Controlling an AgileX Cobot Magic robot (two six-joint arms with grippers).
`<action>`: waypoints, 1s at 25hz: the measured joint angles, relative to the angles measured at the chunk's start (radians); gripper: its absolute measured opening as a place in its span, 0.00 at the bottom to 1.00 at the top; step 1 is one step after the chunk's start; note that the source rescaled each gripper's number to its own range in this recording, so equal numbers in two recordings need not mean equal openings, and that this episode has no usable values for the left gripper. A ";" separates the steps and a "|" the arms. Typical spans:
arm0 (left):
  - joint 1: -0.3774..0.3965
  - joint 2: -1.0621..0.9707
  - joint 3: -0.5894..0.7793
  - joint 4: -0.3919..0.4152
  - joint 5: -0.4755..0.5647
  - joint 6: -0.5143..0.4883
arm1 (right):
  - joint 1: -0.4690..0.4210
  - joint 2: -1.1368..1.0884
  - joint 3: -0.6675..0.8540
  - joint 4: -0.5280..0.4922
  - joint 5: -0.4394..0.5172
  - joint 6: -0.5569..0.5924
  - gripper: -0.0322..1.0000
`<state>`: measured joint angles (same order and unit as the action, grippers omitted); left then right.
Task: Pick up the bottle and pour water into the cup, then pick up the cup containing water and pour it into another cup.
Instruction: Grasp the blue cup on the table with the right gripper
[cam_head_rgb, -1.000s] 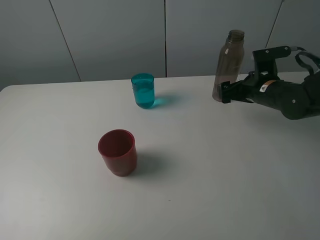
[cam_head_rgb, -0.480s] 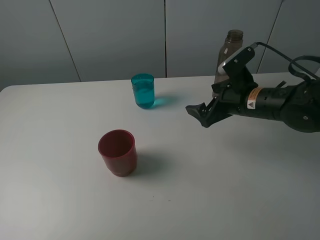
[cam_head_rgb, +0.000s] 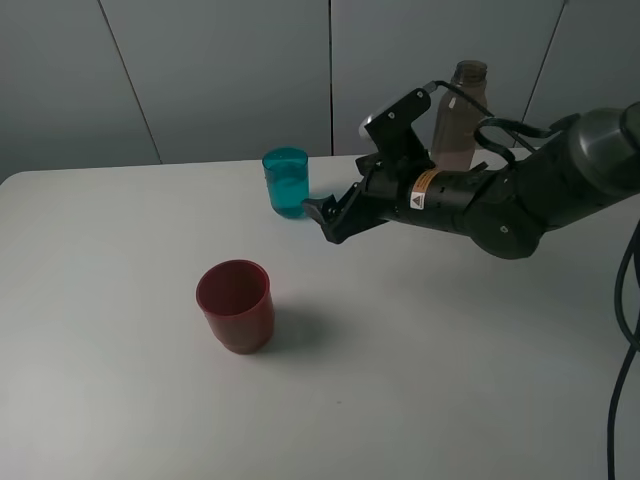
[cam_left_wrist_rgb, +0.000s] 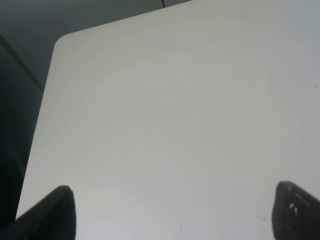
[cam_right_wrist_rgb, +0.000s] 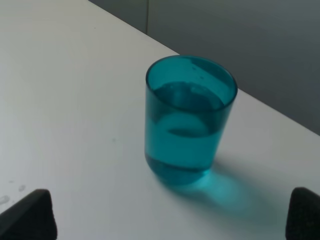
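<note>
The teal cup (cam_head_rgb: 286, 183) stands upright at the back middle of the table, partly filled with water; the right wrist view shows the cup (cam_right_wrist_rgb: 189, 120) close ahead. My right gripper (cam_head_rgb: 320, 218) hovers just right of it, open and apart from it, and in its own view the right gripper (cam_right_wrist_rgb: 167, 216) has wide-set fingertips (cam_right_wrist_rgb: 30, 216). Upright behind the right arm stands the smoky bottle (cam_head_rgb: 457, 120), with nothing holding it. The red cup (cam_head_rgb: 236, 305) sits empty-looking at the front left. My left gripper (cam_left_wrist_rgb: 172, 212) is open over bare table.
The white table (cam_head_rgb: 420, 380) meets a grey panelled wall (cam_head_rgb: 200, 70) at the back. A rounded table corner (cam_left_wrist_rgb: 57, 42) and dark floor beyond it show in the left wrist view. The right arm's cable (cam_head_rgb: 620, 340) hangs at the far right.
My right gripper has left the bottle's side and swung left across the table to just beside the teal cup. The bottle and both cups have stayed in place.
</note>
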<state>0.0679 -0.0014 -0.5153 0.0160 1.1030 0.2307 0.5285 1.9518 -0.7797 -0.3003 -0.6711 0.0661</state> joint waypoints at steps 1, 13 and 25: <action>0.000 0.000 0.000 0.000 0.000 0.000 | 0.008 0.016 -0.021 0.009 0.000 0.000 1.00; 0.000 0.000 0.000 0.000 0.000 0.000 | 0.027 0.207 -0.201 0.052 0.002 0.000 1.00; 0.000 0.000 0.000 0.000 0.000 0.000 | 0.027 0.313 -0.300 0.052 -0.023 0.000 1.00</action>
<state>0.0679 -0.0014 -0.5153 0.0160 1.1030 0.2307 0.5559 2.2646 -1.0794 -0.2482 -0.6944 0.0661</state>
